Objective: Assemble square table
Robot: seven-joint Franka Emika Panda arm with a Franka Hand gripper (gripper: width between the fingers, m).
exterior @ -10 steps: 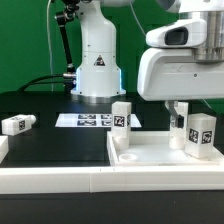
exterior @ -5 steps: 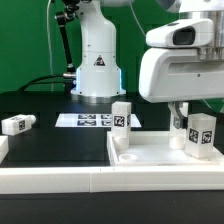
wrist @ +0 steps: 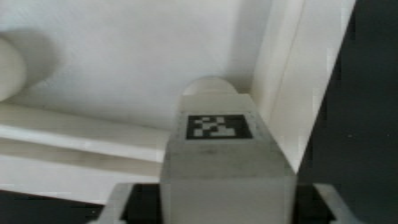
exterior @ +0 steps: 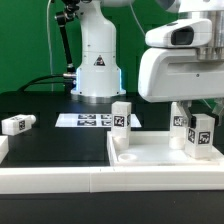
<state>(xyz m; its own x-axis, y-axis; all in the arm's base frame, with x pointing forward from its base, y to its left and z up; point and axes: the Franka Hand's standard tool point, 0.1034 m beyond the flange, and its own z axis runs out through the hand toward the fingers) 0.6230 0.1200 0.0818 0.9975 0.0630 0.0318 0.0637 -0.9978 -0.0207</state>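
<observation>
- Square table slab (exterior: 150,160) lies along the bench's (exterior: 60,145) front edge.
- Tool (exterior: 193,118) is clamped on an upright leg (exterior: 203,137) over it.
- Second leg (exterior: 121,117) stands on it.

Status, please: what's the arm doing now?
Gripper shut on leg at slab corner. Second leg upright on slab. Third leg lies aside. Nothing seen blocking.

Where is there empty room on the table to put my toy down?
The biggest bare patch is the black table, between the lying leg, the marker board, the white slab and the front rail. The slab's middle is also free. It's crowded on the exterior view's right, where the gripper holds a leg.
</observation>
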